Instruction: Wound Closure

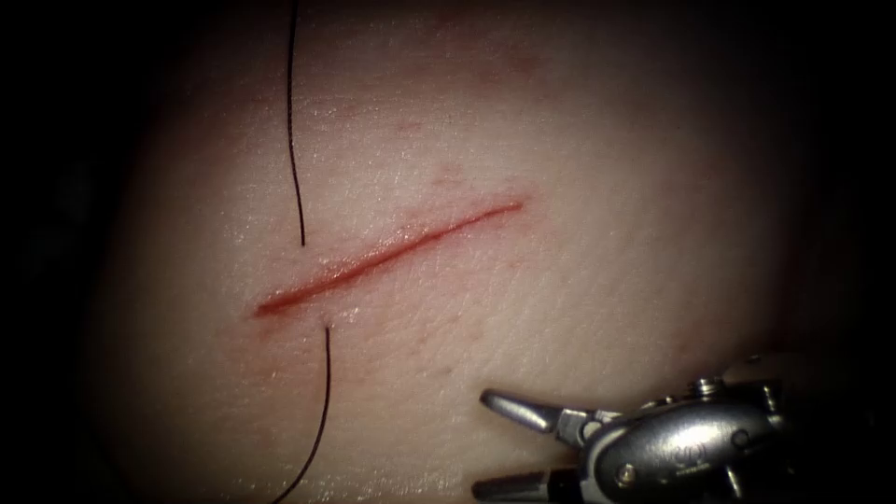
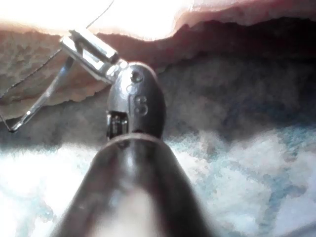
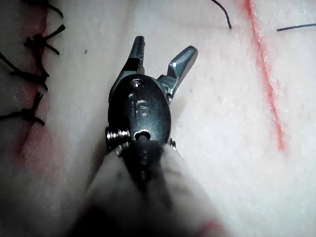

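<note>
The endoscope lights the middle of the tissue softly, and its edges sink into black. Glare shines on the right tool. In the left wrist view, the tissue burns out white; the near shaft blurs.

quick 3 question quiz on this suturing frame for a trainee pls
1. True or false: the right gripper is shut on the thread.
2. What does the left gripper hold? A) the needle B) only thread C) nothing
3. Fill in: in the endoscope view, the thread passes under the cut near its ____ end.

Key
1. False: it is open and holds nothing, below the cut.
2. A: it is shut on the needle near one end of its curve; the needle is not in the tissue.
3. Left: the thread goes in above the cut and comes out below it.
</note>
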`<state>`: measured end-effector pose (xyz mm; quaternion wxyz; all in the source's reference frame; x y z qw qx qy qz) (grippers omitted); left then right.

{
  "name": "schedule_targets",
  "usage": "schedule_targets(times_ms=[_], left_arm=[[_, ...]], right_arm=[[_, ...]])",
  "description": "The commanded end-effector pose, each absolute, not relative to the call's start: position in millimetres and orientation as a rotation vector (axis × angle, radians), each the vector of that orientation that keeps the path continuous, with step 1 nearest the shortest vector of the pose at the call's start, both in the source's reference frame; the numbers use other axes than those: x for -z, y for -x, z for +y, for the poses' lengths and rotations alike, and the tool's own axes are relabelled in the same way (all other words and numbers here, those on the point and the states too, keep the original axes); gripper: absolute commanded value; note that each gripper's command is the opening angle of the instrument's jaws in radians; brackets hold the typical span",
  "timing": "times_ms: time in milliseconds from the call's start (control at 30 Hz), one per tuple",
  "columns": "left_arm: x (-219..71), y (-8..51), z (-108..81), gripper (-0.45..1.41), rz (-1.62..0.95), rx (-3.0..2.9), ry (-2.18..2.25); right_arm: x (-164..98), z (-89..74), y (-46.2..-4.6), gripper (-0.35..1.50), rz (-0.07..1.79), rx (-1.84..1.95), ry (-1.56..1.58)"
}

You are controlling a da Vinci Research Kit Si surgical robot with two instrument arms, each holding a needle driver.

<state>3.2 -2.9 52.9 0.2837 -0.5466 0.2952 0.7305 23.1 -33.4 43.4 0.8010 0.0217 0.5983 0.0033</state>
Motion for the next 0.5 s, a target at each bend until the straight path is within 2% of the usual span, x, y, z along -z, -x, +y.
schedule_targets(times_ms=[33,233,500], left_arm=[[-53.8,-2.4,-3.6,-0.45,0.787,-1.955,1.464],[-54.2,-0.5,-3.6,-0.45,0.795,-1.950,1.492],[-54.4,-0.2,-3.9,-0.45,0.800,-1.960,1.495]], right_arm=[[-44.1,-34.1,-24.6,1.23,1.288,-0.012,-0.046],[-48.9,-31.7,-30.3,1.13,1.272,-0.036,0.011],[-53.6,-32.7,-34.0,1.08,1.271,0.027,0.012]])
